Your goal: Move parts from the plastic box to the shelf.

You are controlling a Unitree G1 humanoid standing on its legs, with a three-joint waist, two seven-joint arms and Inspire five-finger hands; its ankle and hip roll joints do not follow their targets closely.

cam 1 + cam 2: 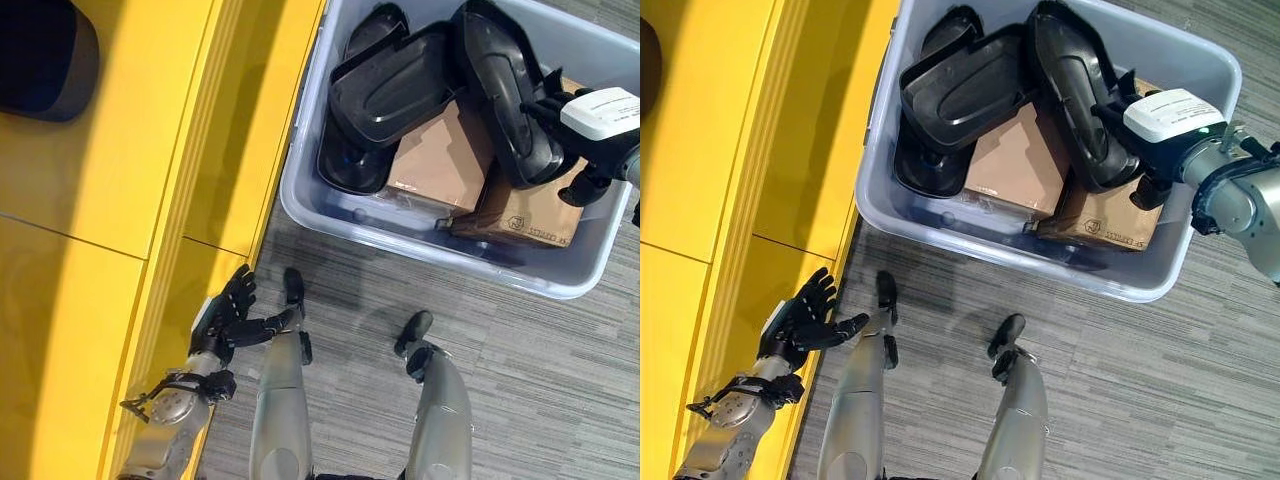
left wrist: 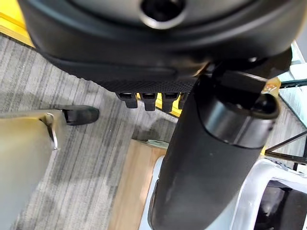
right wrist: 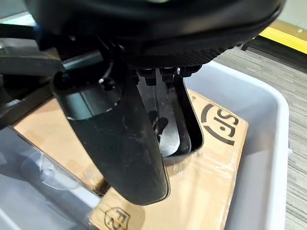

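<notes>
- The grey plastic box [image 1: 1200,215] is seen on the carpet at the far right, beside the yellow shelf [image 1: 110,200] that runs down the left.
- Several black moulded parts are stacked inside the box over two cardboard cartons [image 1: 1012,165]; a wide tray-like part [image 1: 965,95] lies to the left, a long narrow part [image 1: 1075,100] leans to the right.
- The right hand [image 1: 1140,125] is reached into the box from the right, and its fingers are seen open at the edge of the long narrow part, the thumb held apart from them in the right wrist view; the part is judged to be not yet clamped.
- The left hand [image 1: 805,322] is held low by the near edge of the shelf, fingers spread and relaxed, nothing in it.
- The step in hand is judged to be the pick-up: the part is not yet gripped or lifted out.
- A grip and a straight lift clear of the box wall are called for next, then a carry leftward to the shelf; snagging on the neighbouring tray-like part is the risk.
</notes>
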